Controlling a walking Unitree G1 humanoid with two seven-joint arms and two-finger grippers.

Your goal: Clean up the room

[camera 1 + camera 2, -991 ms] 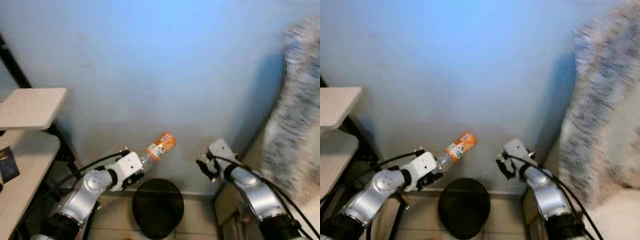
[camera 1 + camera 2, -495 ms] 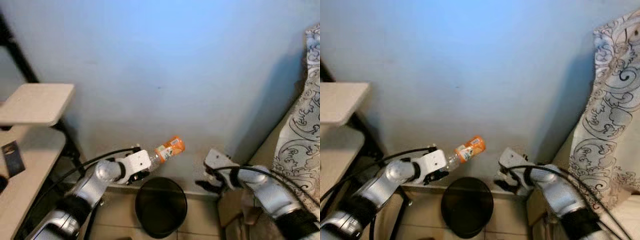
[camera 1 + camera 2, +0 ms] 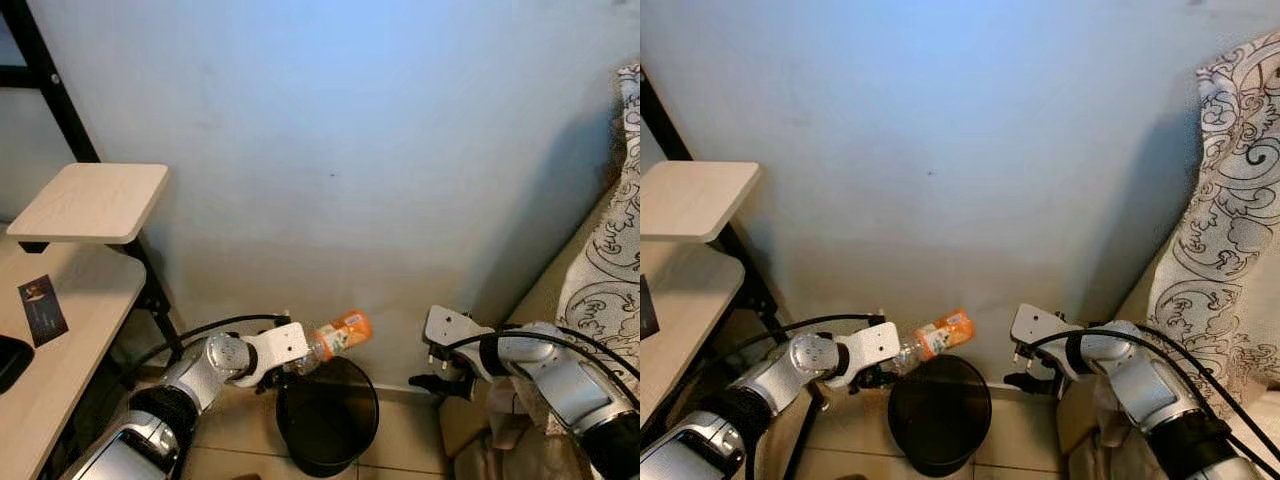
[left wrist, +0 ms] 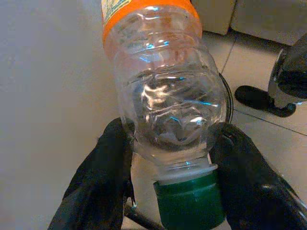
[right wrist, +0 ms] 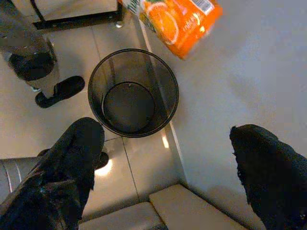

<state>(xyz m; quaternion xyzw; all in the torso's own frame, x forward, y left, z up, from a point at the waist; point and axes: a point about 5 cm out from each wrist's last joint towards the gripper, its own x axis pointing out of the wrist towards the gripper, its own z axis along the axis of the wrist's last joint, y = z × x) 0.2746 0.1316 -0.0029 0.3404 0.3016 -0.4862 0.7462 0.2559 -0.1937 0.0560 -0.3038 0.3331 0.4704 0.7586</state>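
Left pincer (image 4: 168, 167) is clamped on your bottle's (image 3: 337, 334) neck, poised over the bin (image 3: 327, 417) for dropping, while right pincer (image 5: 168, 158) hangs apart.

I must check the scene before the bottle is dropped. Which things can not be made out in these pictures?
- Bin: in the eye views its inside is too dark to tell.
- Bottle: in the left wrist view its label is cut off by the edge; the left pincer covers its sides near the neck.
- Dark card on the shelf: print too small in the left eye view.
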